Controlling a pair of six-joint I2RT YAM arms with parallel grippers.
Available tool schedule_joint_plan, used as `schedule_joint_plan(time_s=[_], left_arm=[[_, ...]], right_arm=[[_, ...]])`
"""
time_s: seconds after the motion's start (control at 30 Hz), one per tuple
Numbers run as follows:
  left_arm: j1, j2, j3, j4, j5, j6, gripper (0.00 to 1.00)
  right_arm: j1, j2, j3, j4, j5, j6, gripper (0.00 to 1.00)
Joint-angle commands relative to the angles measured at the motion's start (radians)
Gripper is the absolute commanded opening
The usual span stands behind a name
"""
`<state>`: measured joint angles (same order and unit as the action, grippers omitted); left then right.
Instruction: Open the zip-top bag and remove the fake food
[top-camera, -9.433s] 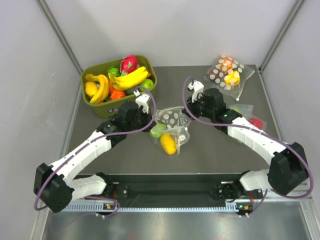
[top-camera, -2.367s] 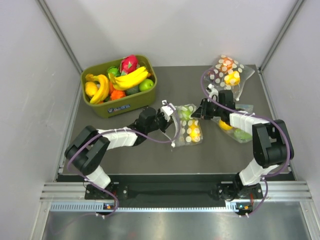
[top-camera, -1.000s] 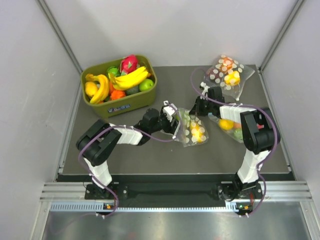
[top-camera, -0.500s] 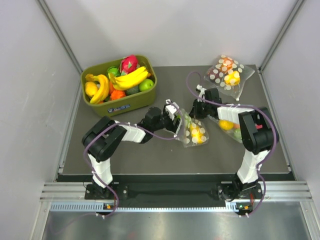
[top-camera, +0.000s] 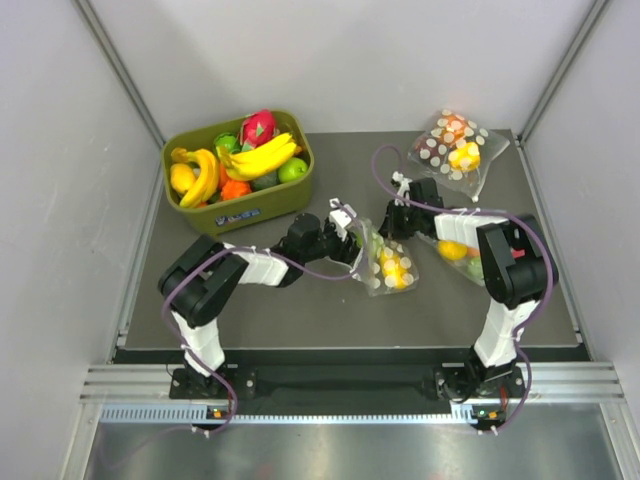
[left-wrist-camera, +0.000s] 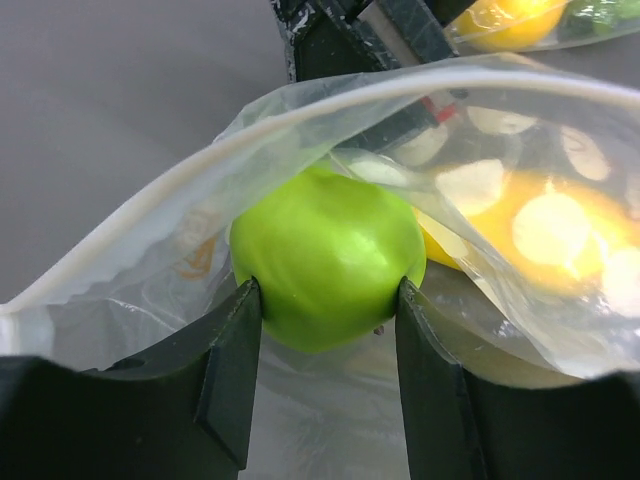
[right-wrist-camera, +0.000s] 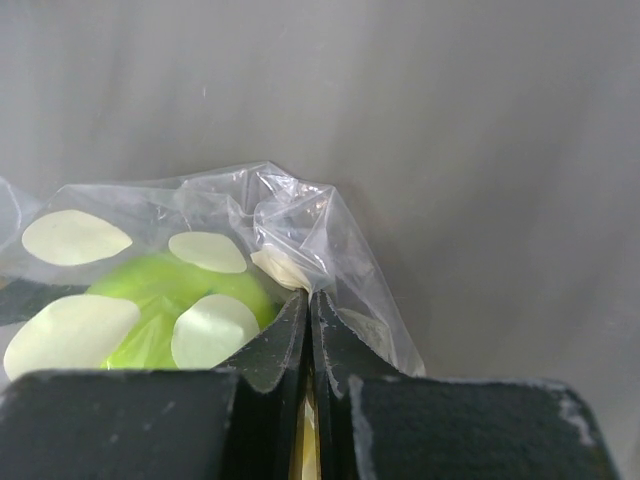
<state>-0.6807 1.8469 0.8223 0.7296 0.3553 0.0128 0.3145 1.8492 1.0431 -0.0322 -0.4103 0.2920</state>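
We've got the left jaws squeezed onto the green apple (left-wrist-camera: 325, 260) just inside the mouth of the zip-top bag (top-camera: 378, 278), and the right jaws pinched together on a fold of its plastic. The bag's mid-counter (top-camera: 300, 300) with a yellow fruit (left-wrist-camera: 545, 225) inside.

clear zip-top bag (top-camera: 402, 282) printed with white dots lies at mid-table, its zip edge parted and arched open. a glossy green apple (left-wrist-camera: 325, 260) sits just inside the mouth; a yellow lemon-like fruit (left-wrist-camera: 540, 225) lies deeper, just behind it.
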Motion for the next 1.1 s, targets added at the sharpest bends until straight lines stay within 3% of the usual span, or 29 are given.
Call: schedule_joint_plan(time_s=[0.0,0.43,0.67,0.83,1.07], left_arm=[[-0.003,-0.109,-0.032,0.004,0.034,0.003,0.00],[-0.003,-0.423,-0.170,-0.206,0.004,0.029,0.00],[-0.003,-0.603,-0.172,-0.478,-0.062,0.056,0.00],[-0.002,-0.754,-0.192,-0.512,-0.212,0.001,0.00],[0.003,-0.807,-0.101,-0.627,-0.416,-0.010,0.00]], right_arm=[[0.006,-0.038,-0.014,-0.002,-0.042,0.004,0.00],[-0.051,-0.067,-0.029,0.008,-0.044,0.010,0.00],[-0.058,-0.084,-0.034,0.006,-0.042,0.009,0.00],[-0.058,-0.087,-0.038,0.009,-0.045,0.010,0.00],[-0.058,-0.107,-0.048,0.015,-0.053,0.012,0.00]])
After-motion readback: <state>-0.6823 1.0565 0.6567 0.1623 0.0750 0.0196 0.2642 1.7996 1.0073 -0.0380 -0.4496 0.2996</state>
